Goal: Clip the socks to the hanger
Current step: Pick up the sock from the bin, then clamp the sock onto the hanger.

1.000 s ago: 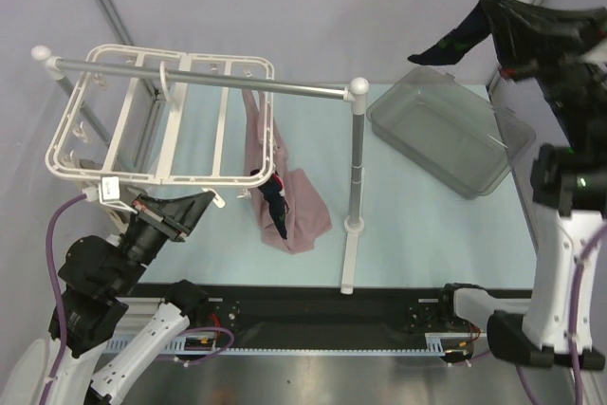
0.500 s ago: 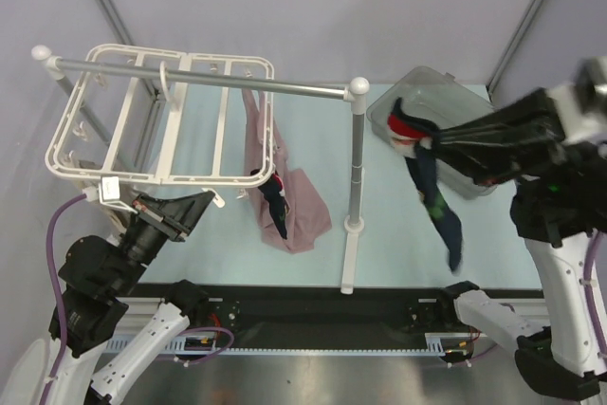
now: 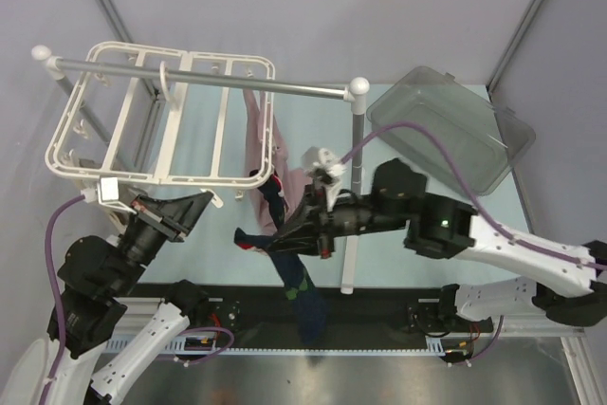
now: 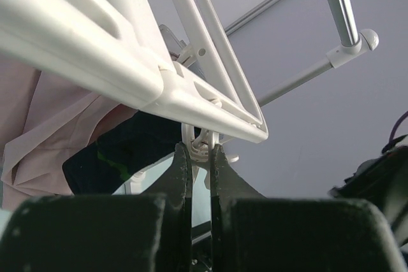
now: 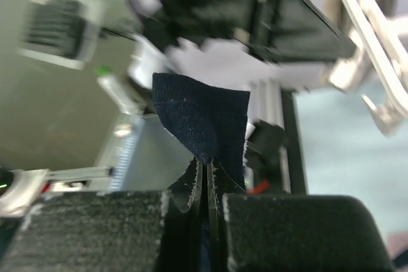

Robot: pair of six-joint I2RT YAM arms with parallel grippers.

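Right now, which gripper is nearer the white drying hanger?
Left. The left gripper pinches a clip on the near edge of the hanger; the right gripper, holding a sock, sits beyond its near-right corner.

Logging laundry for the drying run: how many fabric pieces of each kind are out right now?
Dark socks: 2, one in the right gripper, one hanging below the hanger
Pink cloth: 1
Total: 3
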